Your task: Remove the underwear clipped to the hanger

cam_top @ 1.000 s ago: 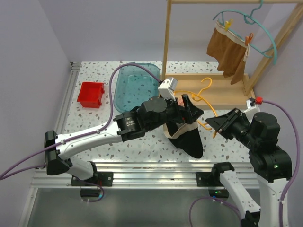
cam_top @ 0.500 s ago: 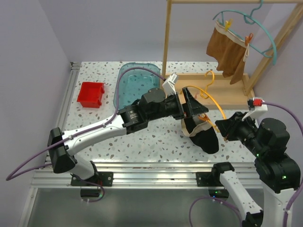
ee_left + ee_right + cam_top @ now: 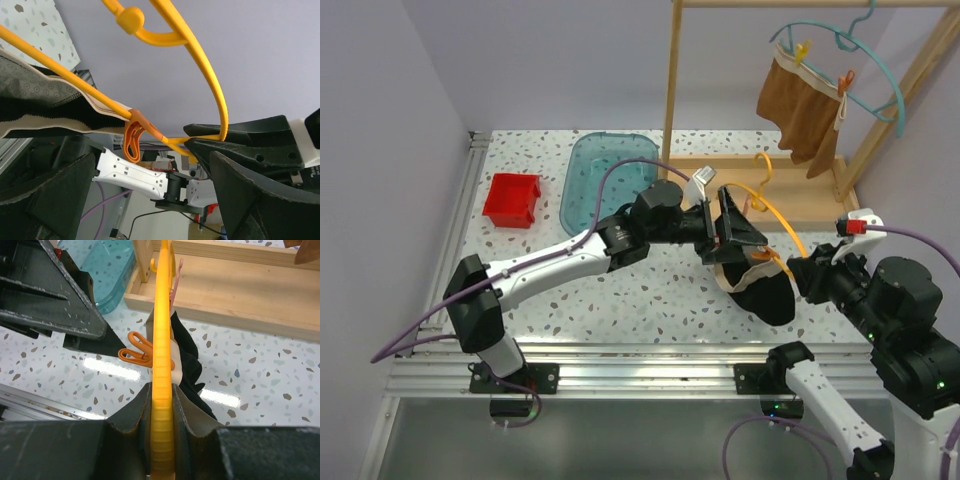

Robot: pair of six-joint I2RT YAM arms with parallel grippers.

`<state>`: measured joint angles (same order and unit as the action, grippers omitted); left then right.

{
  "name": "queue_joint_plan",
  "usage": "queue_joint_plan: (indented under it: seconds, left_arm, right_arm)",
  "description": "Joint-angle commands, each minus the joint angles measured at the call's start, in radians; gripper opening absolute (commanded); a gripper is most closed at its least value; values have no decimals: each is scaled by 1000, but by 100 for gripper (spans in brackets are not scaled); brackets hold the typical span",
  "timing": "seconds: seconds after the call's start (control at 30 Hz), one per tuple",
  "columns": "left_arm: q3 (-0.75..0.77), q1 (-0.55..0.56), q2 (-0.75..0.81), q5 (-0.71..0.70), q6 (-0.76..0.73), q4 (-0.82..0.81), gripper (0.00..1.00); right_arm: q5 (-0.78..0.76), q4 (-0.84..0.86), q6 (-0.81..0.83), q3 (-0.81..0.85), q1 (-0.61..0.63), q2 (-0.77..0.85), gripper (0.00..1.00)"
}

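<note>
- The left gripper (image 3: 738, 232) stood with its jaws spread wide and grasped nothing. One finger sat on each side of the yellow hanger (image 3: 776, 214).
- The right gripper (image 3: 162, 390) was clenched on the yellow hanger's bar, with the plastic pinched between both fingers.
- The black underwear (image 3: 766, 292) hung below the yellow hanger, between the two grippers and over the near right part of the table (image 3: 650, 290).
- In the left wrist view, the beige waistband (image 3: 60, 125) ran along the hanger bar up to an orange clip (image 3: 134, 141) seated on that bar. Whether the clip bit the cloth could not be determined.
- The rust-brown underwear (image 3: 802, 112) hung from a teal hanger (image 3: 882, 82) on the wooden rack (image 3: 670, 90) at the far right, well apart from both grippers. Small clips held its top edge.
- A teal tray (image 3: 605, 170) lay on the table behind the left arm, and a red bin (image 3: 513, 198) sat to the left of the tray.
</note>
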<state>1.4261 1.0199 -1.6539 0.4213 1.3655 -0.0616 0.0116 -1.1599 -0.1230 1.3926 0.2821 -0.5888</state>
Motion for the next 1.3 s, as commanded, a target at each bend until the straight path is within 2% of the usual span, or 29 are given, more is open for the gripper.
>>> queue_joint_plan:
  seconds: [0.0,0.6,0.7,0.8,0.83,0.93,1.1,1.27]
  left_arm:
    - [-3,-18,3,63,58,-92,100]
    - [105,-7,-168,128,142,-139,99]
    - [114,-9,-184,137,150,-156,91]
    - [79,-9,-176,140,161,-208,69]
    - [64,-9,-164,142,178,-228,52]
    - [24,-7,-153,143,187,-256,35]
    - [-6,-6,-130,146,191,-277,29]
    - [-33,0,-112,152,201,-299,37]
  right_arm:
    - [-15,46,48,39,9,-9,0]
    - [21,60,42,48,12,-35,0]
    - [4,60,42,48,15,-37,0]
    - [-9,60,45,52,19,-40,0]
    - [-10,60,43,55,19,-43,0]
    - [-35,63,43,59,19,-45,0]
    - [-67,74,39,52,20,-52,0]
    - [-75,91,34,45,20,-62,0]
